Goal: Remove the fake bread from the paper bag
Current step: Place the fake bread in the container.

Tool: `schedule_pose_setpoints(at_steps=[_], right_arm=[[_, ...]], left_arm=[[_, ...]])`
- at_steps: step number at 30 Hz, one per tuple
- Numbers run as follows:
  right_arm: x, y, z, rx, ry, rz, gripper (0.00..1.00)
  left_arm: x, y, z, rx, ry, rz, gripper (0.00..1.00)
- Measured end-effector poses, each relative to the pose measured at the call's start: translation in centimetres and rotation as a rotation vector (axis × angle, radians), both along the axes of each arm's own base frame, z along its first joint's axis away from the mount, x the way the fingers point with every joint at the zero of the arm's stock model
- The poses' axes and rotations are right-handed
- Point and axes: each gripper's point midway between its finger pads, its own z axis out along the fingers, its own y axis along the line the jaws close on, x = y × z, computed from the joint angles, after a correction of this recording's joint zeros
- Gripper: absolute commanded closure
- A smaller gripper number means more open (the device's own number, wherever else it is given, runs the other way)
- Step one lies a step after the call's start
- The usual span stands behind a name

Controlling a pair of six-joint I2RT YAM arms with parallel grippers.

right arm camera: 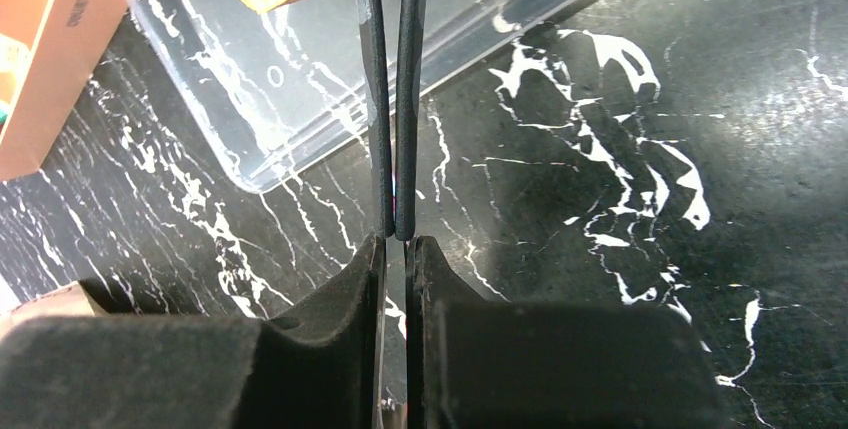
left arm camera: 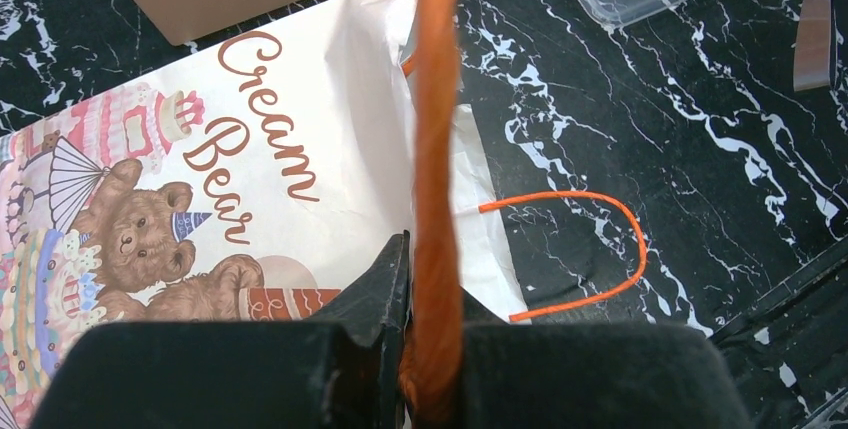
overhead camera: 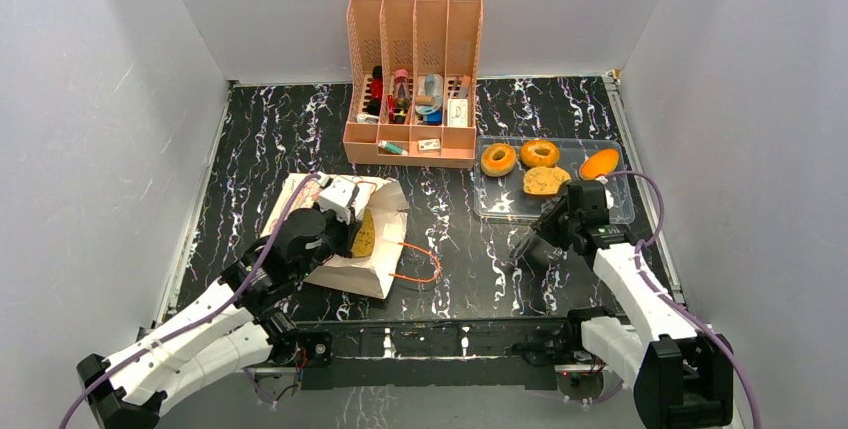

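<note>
The paper bag (overhead camera: pixel 318 211) lies flat on the table at the left, its bear print face up in the left wrist view (left arm camera: pixel 250 139), with one orange cord handle (overhead camera: pixel 420 264) on the table. My left gripper (overhead camera: pixel 350 227) is at the bag's mouth, shut on the bag's other orange cord handle, seen between the jaws (left arm camera: pixel 437 149). Two ring breads (overhead camera: pixel 498 159) (overhead camera: pixel 540 153), a toast slice (overhead camera: pixel 546 181) and an orange bun (overhead camera: pixel 600 163) lie in the clear tray (overhead camera: pixel 500 207). My right gripper (overhead camera: pixel 527 249) is shut and empty, low over the table by the tray's near corner (right arm camera: pixel 393 149).
A peach desk organizer (overhead camera: pixel 412 79) with small items stands at the back middle. Grey walls enclose the black marble table on three sides. The clear tray's near corner (right arm camera: pixel 260 174) lies just ahead of the right gripper.
</note>
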Motion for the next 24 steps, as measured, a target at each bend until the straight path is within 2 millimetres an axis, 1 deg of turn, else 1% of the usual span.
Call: schedule_pose_setpoints(at_steps=[5, 7, 8, 12, 14, 20, 24], right_arm=[[0.3, -1.0, -0.7, 0.005, 0.025, -0.042, 1.00], [0.5, -1.3, -1.0, 0.011, 0.026, -0.056, 0.97], [0.5, -1.5, -1.3, 0.013, 0.030, -0.064, 0.93], [0.7, -2.0, -2.2, 0.039, 0.063, -0.098, 0.71], [0.9, -2.2, -2.4, 0.053, 0.058, -0.110, 0.65], [0.8, -2.3, -2.8, 0.081, 0.058, -0.117, 0.65], [0.8, -2.3, -2.5, 0.087, 0.041, -0.118, 0.66]], left_arm=[[0.0, -0.3, -0.5, 0.022, 0.008, -0.024, 1.00], [0.0, -0.4, -0.5, 0.028, 0.005, -0.030, 1.00], [0.1, -0.4, -0.5, 0.030, 0.003, -0.032, 1.00], [0.1, -0.4, -0.5, 0.038, -0.003, -0.037, 1.00], [0.1, -0.4, -0.4, 0.041, -0.005, -0.039, 1.00], [0.1, -0.4, -0.4, 0.045, -0.009, -0.041, 1.00], [0.1, -0.3, -0.4, 0.044, -0.010, -0.041, 1.00]])
